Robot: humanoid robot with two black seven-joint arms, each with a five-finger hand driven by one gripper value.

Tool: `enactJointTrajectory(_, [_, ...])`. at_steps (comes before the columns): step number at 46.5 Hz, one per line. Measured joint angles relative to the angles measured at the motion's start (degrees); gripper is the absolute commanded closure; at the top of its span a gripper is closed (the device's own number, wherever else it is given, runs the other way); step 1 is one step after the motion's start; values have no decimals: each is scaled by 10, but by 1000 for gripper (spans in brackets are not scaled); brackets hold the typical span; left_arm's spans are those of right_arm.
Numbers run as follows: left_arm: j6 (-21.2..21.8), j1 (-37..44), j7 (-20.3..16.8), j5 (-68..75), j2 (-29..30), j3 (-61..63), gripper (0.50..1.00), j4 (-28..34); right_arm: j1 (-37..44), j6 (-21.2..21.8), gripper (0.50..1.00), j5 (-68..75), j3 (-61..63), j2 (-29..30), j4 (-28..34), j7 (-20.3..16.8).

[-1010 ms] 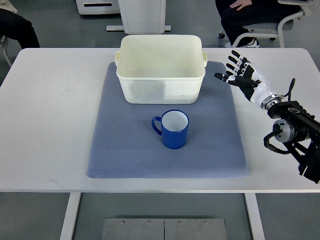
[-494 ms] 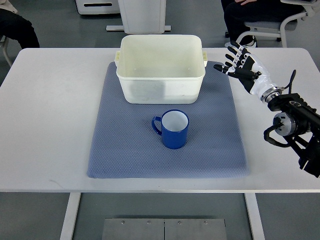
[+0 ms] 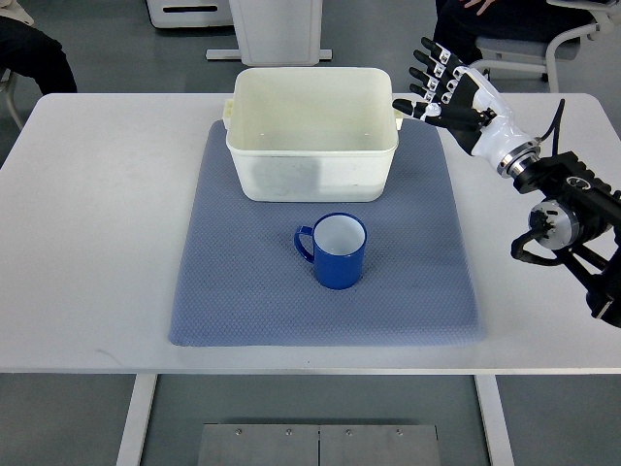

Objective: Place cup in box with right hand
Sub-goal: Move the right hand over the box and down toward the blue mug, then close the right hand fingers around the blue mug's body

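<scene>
— Where is the cup (image 3: pixel 336 251) found?
— Upright on the blue mat (image 3: pixel 243 291), just in front of the box (image 3: pixel 312 133), well apart from the right hand (image 3: pixel 453 93).
— And the hand?
— Fingers are spread, nothing is held; it is raised beside the box's right rim.
— The box?
— Nothing is seen inside.

right arm: enters from the picture's right edge, black jointed forearm angled up-left toward the far side
right wrist: white cuff with a metal ring, just behind the palm
right hand (image 3: pixel 456 92): raised at the upper right, palm turned toward the left, holding nothing
fingers (image 3: pixel 430 60): spread and extended, black-and-white segments, tips pointing up-left
thumb: sticks out leftward, apart from the other four
left arm: not visible
</scene>
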Motion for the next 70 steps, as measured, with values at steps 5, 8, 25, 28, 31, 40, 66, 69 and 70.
enactJointTrajectory(5, [0, 0, 0, 0, 0, 0, 500, 0, 2, 5, 505, -22, 2, -7, 30, 0])
enactJointTrajectory(8, [0, 0, 0, 0, 0, 0, 500, 0, 2, 7, 505, -36, 3, -10, 50, 0])
enactJointTrajectory(25, [0, 0, 0, 0, 0, 0, 500, 0, -2, 42, 505, -106, -3, -11, 117, -1])
enactJointTrajectory(28, [0, 0, 0, 0, 0, 0, 500, 0, -3, 46, 505, -123, -7, -11, 119, -1])
enactJointTrajectory(31, [0, 0, 0, 0, 0, 0, 500, 0, -3, 50, 505, -142, -19, -11, 119, 0])
enactJointTrajectory(40, [0, 0, 0, 0, 0, 0, 500, 0, -1, 58, 505, -164, -58, -17, 120, 5])
enactJointTrajectory(66, [0, 0, 0, 0, 0, 0, 500, 0, -5, 85, 505, -201, -130, -19, 118, 17])
enactJointTrajectory(69, [0, 0, 0, 0, 0, 0, 500, 0, -5, 85, 505, -202, -136, -19, 117, 18])
enactJointTrajectory(70, [0, 0, 0, 0, 0, 0, 500, 0, -5, 85, 505, -203, -139, -19, 116, 18])
